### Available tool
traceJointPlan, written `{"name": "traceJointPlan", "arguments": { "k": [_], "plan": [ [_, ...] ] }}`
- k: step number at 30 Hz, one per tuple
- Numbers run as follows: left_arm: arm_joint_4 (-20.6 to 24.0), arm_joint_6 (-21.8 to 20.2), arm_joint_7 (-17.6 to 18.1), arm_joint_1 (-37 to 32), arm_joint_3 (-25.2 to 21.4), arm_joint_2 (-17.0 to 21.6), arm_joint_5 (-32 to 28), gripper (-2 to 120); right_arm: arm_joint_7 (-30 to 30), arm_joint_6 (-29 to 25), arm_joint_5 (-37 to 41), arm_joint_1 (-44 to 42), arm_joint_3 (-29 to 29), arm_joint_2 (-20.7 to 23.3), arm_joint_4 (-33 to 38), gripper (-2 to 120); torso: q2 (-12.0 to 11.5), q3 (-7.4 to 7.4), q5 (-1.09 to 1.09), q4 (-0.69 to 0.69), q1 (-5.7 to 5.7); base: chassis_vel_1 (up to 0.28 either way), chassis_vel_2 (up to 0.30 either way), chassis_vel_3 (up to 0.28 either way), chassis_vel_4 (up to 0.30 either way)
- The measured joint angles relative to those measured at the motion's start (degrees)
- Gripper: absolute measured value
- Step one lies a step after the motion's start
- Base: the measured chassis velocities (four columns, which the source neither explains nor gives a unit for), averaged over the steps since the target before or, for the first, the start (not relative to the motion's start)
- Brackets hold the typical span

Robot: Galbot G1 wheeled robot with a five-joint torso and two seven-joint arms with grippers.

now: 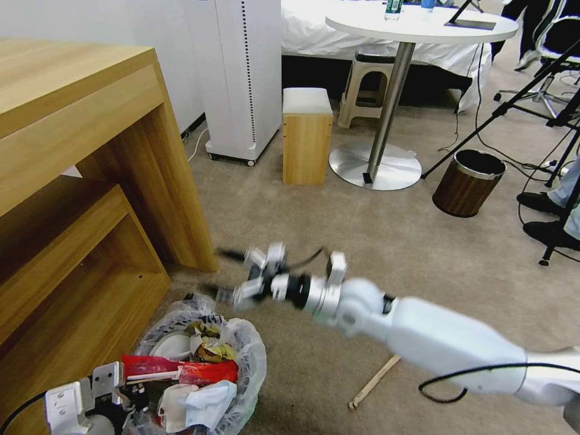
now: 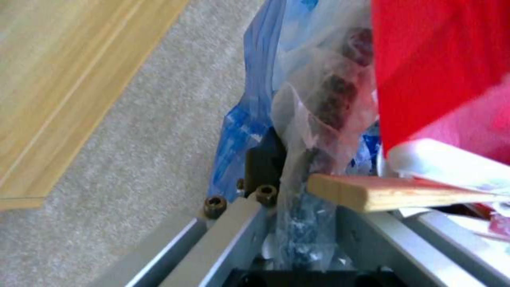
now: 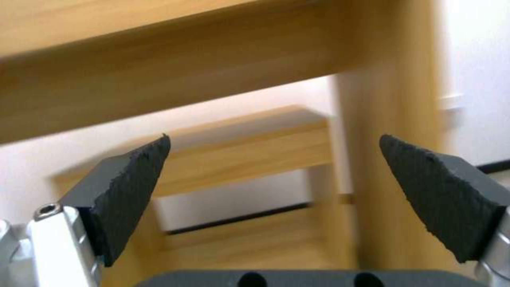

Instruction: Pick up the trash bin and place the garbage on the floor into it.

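1. Trash bin (image 1: pixel 257 356): crinkly translucent plastic liner is showing, glossy.
2. Floor (image 1: pixel 374 241): matt short-pile carpet.
3. Desk (image 1: pixel 78 139): smooth wood-grain finish.
4. Right gripper (image 3: pixel 273 199): pads (image 3: pixel 133 187) are looking rough, matt black.
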State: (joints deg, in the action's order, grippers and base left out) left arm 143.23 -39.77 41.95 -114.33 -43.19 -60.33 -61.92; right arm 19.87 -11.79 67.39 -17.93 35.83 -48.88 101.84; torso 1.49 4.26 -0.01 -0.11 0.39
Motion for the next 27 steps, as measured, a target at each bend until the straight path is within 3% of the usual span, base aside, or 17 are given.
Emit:
{"name": "traceJointPlan", "arguments": {
  "k": [3,4,7,8,12,13,16,17,20,21,24,27],
  "plan": [
    [0.03,-0.28,-1.03,-0.2,0.74,-0.35,1.4,0,-2.84,2.3,-4.69,-4.93,-6.14,5.3,0.41,100,0.0,0.0,0.04,0.0,0.0,0.0,0.0,0.0,0.0],
    [0.03,-0.28,-1.03,-0.2,0.74,-0.35,1.4,0,-2.84,2.3,-4.69,-4.93,-6.14,5.3,0.41,100,0.0,0.0,0.04,0.0,0.0,0.0,0.0,0.0,0.0],
    [0.04,-0.69,-2.19,-0.55,1.33,-0.84,2.86,0,-6.8,5.04,-11.48,-12.86,-12.64,13.04,2.35,100,0.0,-0.01,0.05,-0.05,0.0,0.0,0.0,0.0,0.0],
    [0.04,-0.69,-2.19,-0.55,1.33,-0.84,2.86,0,-6.8,5.04,-11.48,-12.86,-12.64,13.04,2.35,100,0.0,-0.01,0.05,-0.05,0.0,0.0,0.0,0.0,0.0],
    [0.05,-0.86,-2.66,-0.26,1.48,-0.93,2.83,0,-17.78,13.29,-20.41,-23.13,-20.21,21.28,5.43,100,0.0,-0.01,0.03,-0.03,0.0,0.0,0.0,0.0,0.0],
    [0.05,-0.86,-2.66,-0.26,1.48,-0.93,2.83,0,-17.78,13.29,-20.41,-23.13,-20.21,21.28,5.43,100,0.0,-0.01,0.03,-0.03,0.0,0.0,0.0,0.0,0.0],
    [0.05,-0.88,-2.95,0.01,2.05,-1.12,3.12,0,-27.85,17.44,-16.93,-32.34,-25.52,22.27,8.13,100,0.0,-0.01,0.04,-0.03,-0.01,0.0,0.0,0.0,0.0],
    [0.05,-0.88,-2.95,0.01,2.05,-1.12,3.12,0,-27.85,17.44,-16.93,-32.34,-25.52,22.27,8.13,100,0.0,-0.01,0.04,-0.03,-0.01,0.0,0.0,0.0,0.0],
    [0.05,-0.96,-3.23,-0.06,2.43,-1.03,3.77,0,-33.11,19.8,-12.39,-41.25,-34.84,20.1,9.78,100,0.0,-0.01,0.02,-0.01,-0.01,0.0,0.0,0.0,0.0],
    [0.05,-0.96,-3.23,-0.06,2.43,-1.03,3.77,0,-33.11,19.8,-12.39,-41.25,-34.84,20.1,9.78,100,0.0,-0.01,0.02,-0.01,-0.01,0.0,0.0,0.0,0.0],
    [0.05,-0.97,-3.39,-0.17,2.64,-0.8,4.17,0,-32.2,20.34,-9.94,-48.98,-43.69,16.89,10.61,100,0.0,-0.01,0.01,-0.01,-0.01,0.0,0.0,0.0,0.0],
    [0.05,-0.97,-3.46,-0.17,2.89,-0.7,4.45,0,-31.93,22.08,-7.7,-53.31,-47.9,14.51,11.38,100,0.0,-0.01,0.01,-0.01,-0.01,0.0,0.0,0.0,0.0]
  ]
}}
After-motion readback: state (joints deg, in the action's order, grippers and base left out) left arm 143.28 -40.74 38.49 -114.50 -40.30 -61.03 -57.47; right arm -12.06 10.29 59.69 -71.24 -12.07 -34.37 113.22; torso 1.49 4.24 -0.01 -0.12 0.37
